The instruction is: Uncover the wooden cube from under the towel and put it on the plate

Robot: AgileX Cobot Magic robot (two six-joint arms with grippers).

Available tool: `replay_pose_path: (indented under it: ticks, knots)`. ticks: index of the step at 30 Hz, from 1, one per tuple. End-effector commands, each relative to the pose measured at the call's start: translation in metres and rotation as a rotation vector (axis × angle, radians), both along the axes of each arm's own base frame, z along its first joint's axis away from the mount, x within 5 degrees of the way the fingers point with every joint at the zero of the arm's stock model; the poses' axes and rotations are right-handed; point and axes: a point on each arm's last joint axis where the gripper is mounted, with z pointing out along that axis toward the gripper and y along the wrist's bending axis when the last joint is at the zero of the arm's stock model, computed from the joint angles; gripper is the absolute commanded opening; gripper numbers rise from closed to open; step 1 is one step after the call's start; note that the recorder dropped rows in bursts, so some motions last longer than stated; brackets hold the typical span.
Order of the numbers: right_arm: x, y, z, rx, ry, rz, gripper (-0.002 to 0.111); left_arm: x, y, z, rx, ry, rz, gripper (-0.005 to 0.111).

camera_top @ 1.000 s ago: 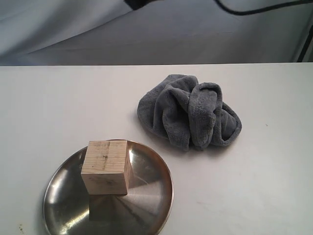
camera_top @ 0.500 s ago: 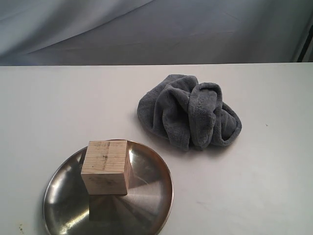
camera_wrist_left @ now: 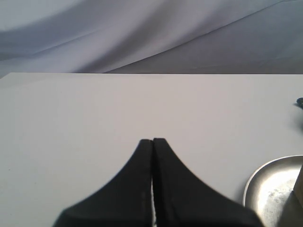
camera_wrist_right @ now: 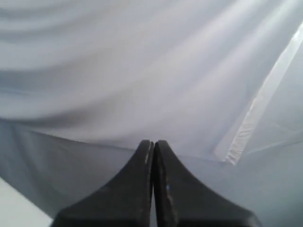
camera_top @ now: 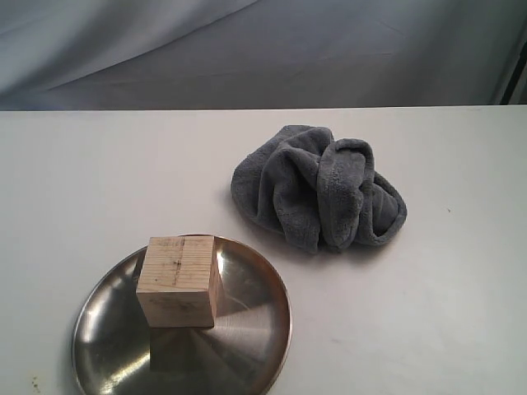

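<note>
Cube (camera_top: 179,280) seated on the plate (camera_top: 251,333), towel (camera_top: 321,185) bunched well apart on the counter (camera_top: 436,313); left hand (camera_wrist_left: 152,141) and right hand (camera_wrist_right: 154,142) closed empty, so finishing well likely means keeping both clear of the plate.

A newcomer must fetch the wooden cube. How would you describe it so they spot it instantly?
On the white table, find the round steel plate, left of the crumpled grey towel. The wooden cube sits on it: the only pale, hard-edged block.

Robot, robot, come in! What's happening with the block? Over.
Left tool shut, empty. Right tool shut, empty. Wooden cube sits on plate. Towel bunched apart from plate, blocking nothing.
</note>
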Motion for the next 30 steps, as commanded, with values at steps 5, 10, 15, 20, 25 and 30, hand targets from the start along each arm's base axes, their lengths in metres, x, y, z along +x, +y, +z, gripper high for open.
replay_pose_path:
  ticks: [5, 10, 15, 20, 25, 30]
  knots:
    - [-0.0063, -0.0163, 0.0182, 0.039, -0.119, -0.131, 0.000, 0.0000, -0.0005, 0.0011, -0.009, -0.014, -0.005, 0.001]
    - [-0.0070, -0.0175, 0.0191, 0.042, -0.123, -0.141, 0.000, 0.0000, -0.0005, 0.0011, -0.009, -0.014, -0.005, 0.001]
    - [-0.0068, -0.0177, 0.0158, 0.031, -0.088, -0.145, 0.000, 0.0000, -0.0005, 0.0011, -0.009, -0.014, -0.005, 0.001]
    - [-0.0067, -0.0183, 0.0104, 0.013, -0.032, -0.151, 0.000, 0.0000, -0.0005, 0.0011, -0.009, -0.014, -0.005, 0.001]
    - [-0.0067, -0.0182, 0.0109, 0.014, -0.037, -0.150, 0.000, 0.0000, -0.0005, 0.0011, -0.009, -0.014, -0.005, 0.001]
    - [-0.0085, -0.0179, 0.0112, 0.030, -0.025, -0.142, 0.000, 0.0000, -0.0005, 0.0011, -0.009, -0.014, -0.005, 0.001]
